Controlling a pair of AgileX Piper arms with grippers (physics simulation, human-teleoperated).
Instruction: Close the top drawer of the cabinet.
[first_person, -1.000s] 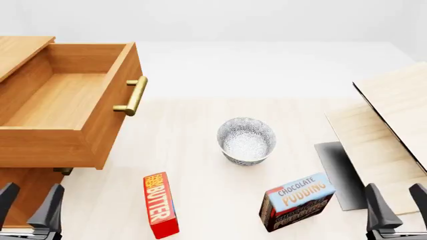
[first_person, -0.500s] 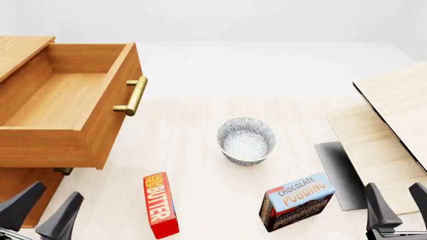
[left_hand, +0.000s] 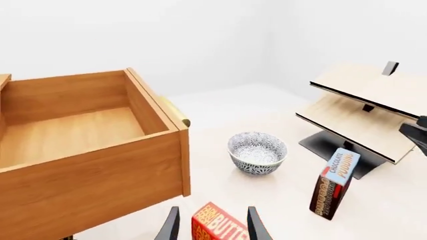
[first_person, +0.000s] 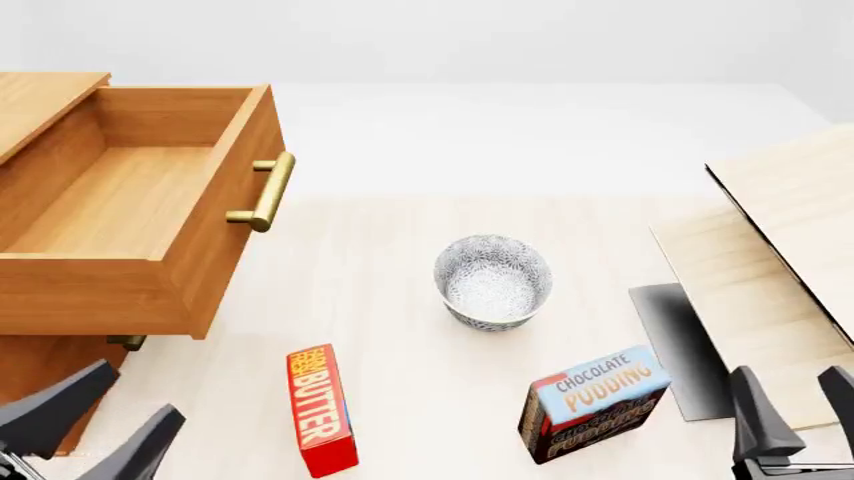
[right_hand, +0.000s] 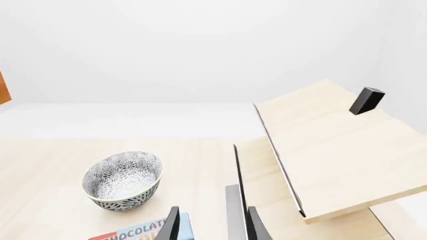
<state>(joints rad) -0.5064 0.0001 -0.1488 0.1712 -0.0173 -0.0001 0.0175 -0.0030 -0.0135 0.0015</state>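
Note:
The top drawer (first_person: 114, 205) stands pulled far out of the honey-brown cabinet (first_person: 38, 98) at the table's left, and it holds nothing. Its brass bar handle (first_person: 263, 192) faces right toward the middle of the table. In the left wrist view the drawer (left_hand: 87, 155) fills the left side, with the handle (left_hand: 175, 114) just showing past its front. My left gripper (first_person: 147, 388) is open, low at the front left, below the drawer and touching nothing. My right gripper (first_person: 790, 395) is open at the front right, far from the cabinet.
A patterned bowl (first_person: 493, 281) sits mid-table. A red butter box (first_person: 320, 408) lies just right of the left gripper, and a chocolate pudding box (first_person: 594, 402) stands left of the right gripper. Pale wood panels (first_person: 781, 250) on a dark stand occupy the right side. A lower handle (first_person: 127, 342) peeks under the drawer.
My left gripper has swung from pointing straight ahead to angling rightward and has shifted a little to the right. The right gripper, the drawer and the table objects have not moved.

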